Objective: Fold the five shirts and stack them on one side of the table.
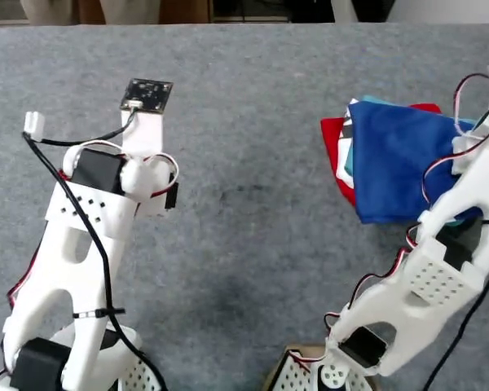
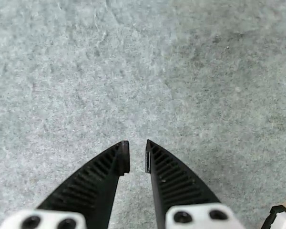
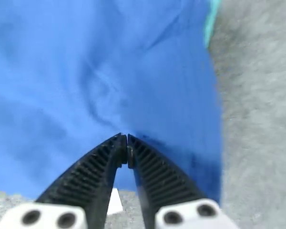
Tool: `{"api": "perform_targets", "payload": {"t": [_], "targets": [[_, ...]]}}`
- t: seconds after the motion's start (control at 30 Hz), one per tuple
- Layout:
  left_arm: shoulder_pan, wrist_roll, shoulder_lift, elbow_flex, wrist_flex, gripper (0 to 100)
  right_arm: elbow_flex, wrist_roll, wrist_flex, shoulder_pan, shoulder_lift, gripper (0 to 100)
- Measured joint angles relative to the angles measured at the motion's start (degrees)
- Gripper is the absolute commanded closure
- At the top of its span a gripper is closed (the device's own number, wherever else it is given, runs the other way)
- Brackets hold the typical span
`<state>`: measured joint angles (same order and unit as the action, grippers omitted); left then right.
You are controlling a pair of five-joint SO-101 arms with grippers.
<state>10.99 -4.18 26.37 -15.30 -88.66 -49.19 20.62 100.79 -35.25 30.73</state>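
Observation:
A stack of folded shirts lies at the table's right side, with a blue shirt (image 1: 395, 159) on top, a red shirt (image 1: 332, 138) sticking out beneath and a teal edge (image 1: 349, 159) between them. My right arm (image 1: 448, 261) leans over the stack's near right corner. In the right wrist view my right gripper (image 3: 127, 143) is shut just above the blue shirt (image 3: 86, 71), close to its edge, and a teal edge (image 3: 210, 24) shows beside it. My left gripper (image 2: 136, 155) hovers over bare grey cloth with a narrow gap between its fingertips and nothing in it.
Grey cloth covers the whole table (image 1: 253, 204). My left arm (image 1: 106, 204) stands over the left half, far from the stack. A cardboard-coloured base (image 1: 281, 375) sits at the near edge by the right arm.

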Motion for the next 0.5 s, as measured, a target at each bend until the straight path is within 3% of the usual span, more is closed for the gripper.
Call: {"api": "perform_targets", "payload": {"t": [0.2,0.5], "targets": [[-0.4,-0.8,0.0,-0.1,-2.9,93,1.0,0.0,0.6,6.2,-5.8,99.6],[-7.1,-2.1,11.6,-6.1,-4.6,93,31.4,-0.8,-2.5,21.7,-23.6,99.6]]}}
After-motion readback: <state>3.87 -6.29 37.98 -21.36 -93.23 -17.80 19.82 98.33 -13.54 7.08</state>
